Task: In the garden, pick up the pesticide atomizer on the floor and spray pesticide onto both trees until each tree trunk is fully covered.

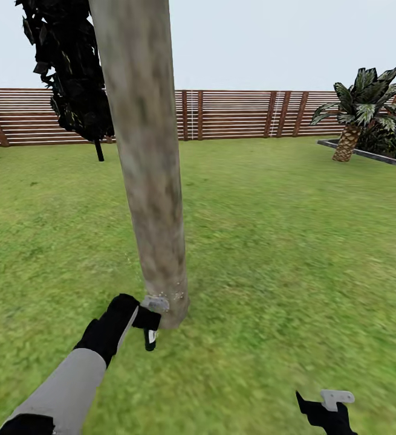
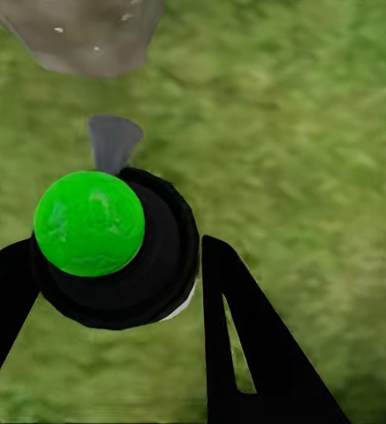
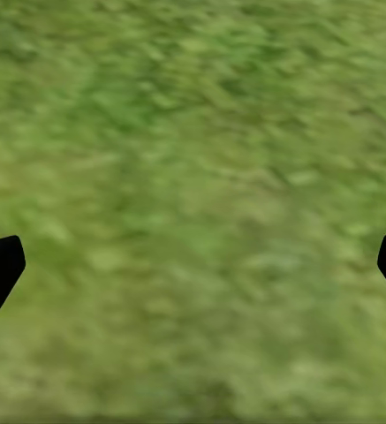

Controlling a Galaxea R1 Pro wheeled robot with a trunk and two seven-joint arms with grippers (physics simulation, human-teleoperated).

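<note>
**Spraying at the foot of the trunk**

My left gripper (image 2: 113, 291) is clamped on the atomizer (image 2: 113, 247), nozzle beside the tree trunk (image 1: 146, 175) base, where white specks (image 1: 170, 296) cling. I'd sweep slowly upward. My right gripper (image 3: 193, 265) hangs spread and empty over grass (image 3: 193, 132).

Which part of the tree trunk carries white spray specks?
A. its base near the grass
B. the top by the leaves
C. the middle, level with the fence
A: white specks dot the tree trunk at its base, where the left gripper holds the sprayer.
</note>
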